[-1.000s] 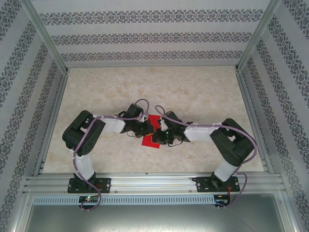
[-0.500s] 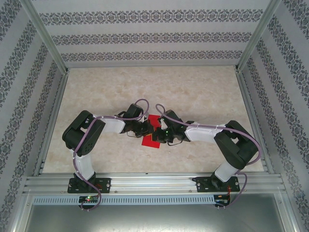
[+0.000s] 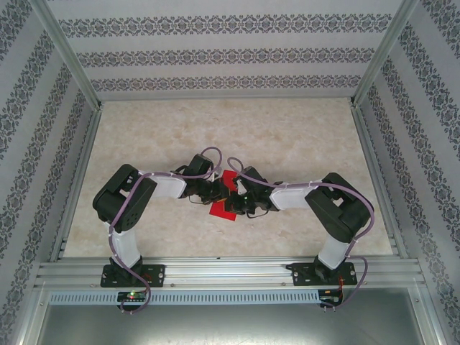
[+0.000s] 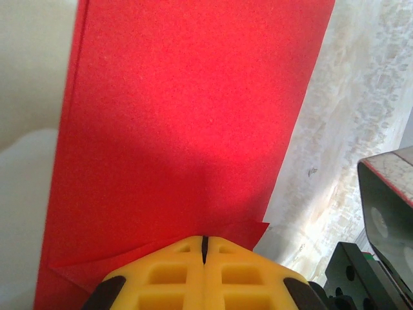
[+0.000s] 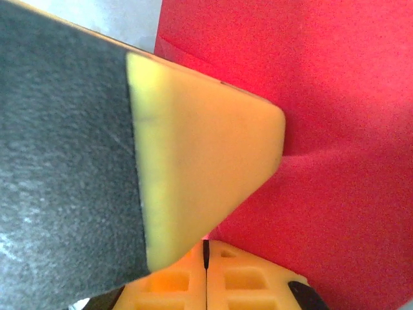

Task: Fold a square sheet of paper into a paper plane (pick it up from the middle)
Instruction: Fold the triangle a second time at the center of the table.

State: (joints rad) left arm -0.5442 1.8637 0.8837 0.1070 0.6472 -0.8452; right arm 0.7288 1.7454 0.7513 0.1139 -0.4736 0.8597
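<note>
The square sheet of paper (image 3: 223, 210) is bright red and lies folded on the table between my two grippers. In the left wrist view the paper (image 4: 187, 116) is a long flat strip with a small turned-up flap by the fingertips. My left gripper (image 3: 218, 191) (image 4: 204, 240) is shut, its tips down on the paper's near edge, with no red in the slit. My right gripper (image 3: 238, 196) (image 5: 206, 245) is shut too, tips against the paper (image 5: 322, 129). The left gripper's yellow finger (image 5: 200, 168) lies right in front of it.
The marbled table (image 3: 287, 136) has free room behind and to both sides of the paper. Patterned walls and an aluminium frame (image 3: 215, 269) enclose it. The right arm's black wrist (image 4: 387, 213) sits close at the left wrist view's right edge.
The right arm's elbow has swung left and its gripper has crept slightly toward the left one. The left arm and the paper have stayed put.
</note>
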